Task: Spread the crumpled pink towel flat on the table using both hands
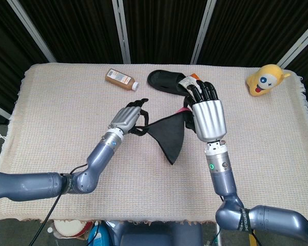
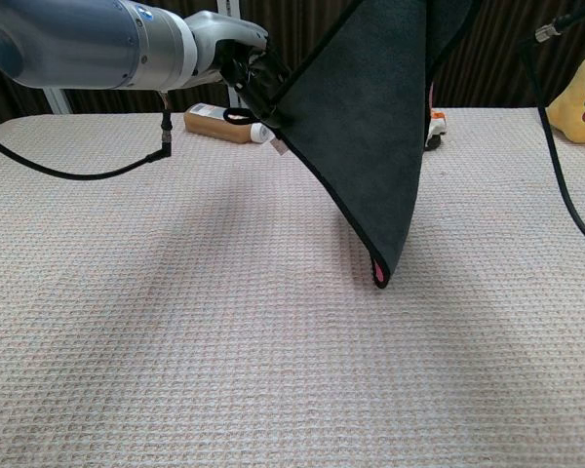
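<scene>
The right hand [image 1: 209, 119] hides its own grip on the towel [image 1: 167, 135] (chest view crops it, apparently).

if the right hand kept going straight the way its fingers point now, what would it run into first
Probably the black slipper. In the head view the right hand, holding the towel, points toward the table's far edge, and the slipper lies just past its fingertips. The hand looks raised, so it might pass over.

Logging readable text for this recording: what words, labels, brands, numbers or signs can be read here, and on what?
None can be read.
Brown bottle with white cap: its label is too small and blurred.
White tag on the black-backed pink towel, near the left hand: no legible print.
</scene>
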Action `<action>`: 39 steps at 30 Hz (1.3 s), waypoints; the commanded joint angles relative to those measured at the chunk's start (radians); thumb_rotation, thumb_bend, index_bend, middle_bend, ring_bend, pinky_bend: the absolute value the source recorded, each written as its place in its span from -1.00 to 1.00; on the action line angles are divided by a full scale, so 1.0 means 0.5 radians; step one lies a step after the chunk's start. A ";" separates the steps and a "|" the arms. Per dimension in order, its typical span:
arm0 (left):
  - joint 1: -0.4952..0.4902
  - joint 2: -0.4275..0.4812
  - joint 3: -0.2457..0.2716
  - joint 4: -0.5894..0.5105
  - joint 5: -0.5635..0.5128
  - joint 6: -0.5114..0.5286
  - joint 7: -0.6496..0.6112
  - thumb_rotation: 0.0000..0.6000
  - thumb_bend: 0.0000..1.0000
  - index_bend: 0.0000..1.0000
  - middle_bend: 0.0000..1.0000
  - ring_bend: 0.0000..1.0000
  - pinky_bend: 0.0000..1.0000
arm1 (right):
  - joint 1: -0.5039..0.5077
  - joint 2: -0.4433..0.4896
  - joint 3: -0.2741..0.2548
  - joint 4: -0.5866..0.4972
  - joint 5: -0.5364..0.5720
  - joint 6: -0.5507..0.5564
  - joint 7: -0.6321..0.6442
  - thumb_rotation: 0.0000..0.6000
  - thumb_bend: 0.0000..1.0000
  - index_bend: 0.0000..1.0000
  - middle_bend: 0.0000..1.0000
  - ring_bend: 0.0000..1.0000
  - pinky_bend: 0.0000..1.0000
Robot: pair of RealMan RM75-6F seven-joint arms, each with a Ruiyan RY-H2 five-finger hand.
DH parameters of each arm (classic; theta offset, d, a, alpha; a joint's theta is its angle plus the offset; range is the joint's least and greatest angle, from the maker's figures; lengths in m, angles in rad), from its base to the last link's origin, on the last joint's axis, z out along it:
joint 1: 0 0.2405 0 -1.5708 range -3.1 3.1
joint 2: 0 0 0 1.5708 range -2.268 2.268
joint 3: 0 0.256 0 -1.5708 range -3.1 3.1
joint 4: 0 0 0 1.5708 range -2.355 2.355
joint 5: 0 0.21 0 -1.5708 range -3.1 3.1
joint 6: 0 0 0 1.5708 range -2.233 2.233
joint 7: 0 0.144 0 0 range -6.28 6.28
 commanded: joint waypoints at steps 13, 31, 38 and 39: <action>0.150 0.208 -0.004 0.001 0.136 0.077 -0.044 1.00 -0.06 0.38 -1.00 -1.00 -1.00 | -0.173 0.152 -0.032 -0.032 0.020 0.051 0.243 1.00 0.16 0.35 -0.38 -0.64 -0.62; 0.127 0.282 -0.142 -0.024 0.130 0.206 0.015 1.00 -0.06 0.38 -1.00 -1.00 -1.00 | -0.239 0.250 -0.023 0.154 0.026 -0.058 0.581 1.00 0.16 0.37 -0.36 -0.64 -0.61; 0.054 0.142 -0.146 0.171 0.079 0.203 0.089 1.00 -0.06 0.39 -1.00 -1.00 -1.00 | -0.166 0.195 0.022 0.373 0.082 -0.174 0.697 1.00 0.16 0.37 -0.36 -0.64 -0.61; 0.040 0.114 -0.147 0.217 0.073 0.194 0.100 1.00 -0.06 0.39 -1.00 -1.00 -1.00 | -0.150 0.183 0.030 0.415 0.091 -0.196 0.714 1.00 0.16 0.37 -0.36 -0.64 -0.61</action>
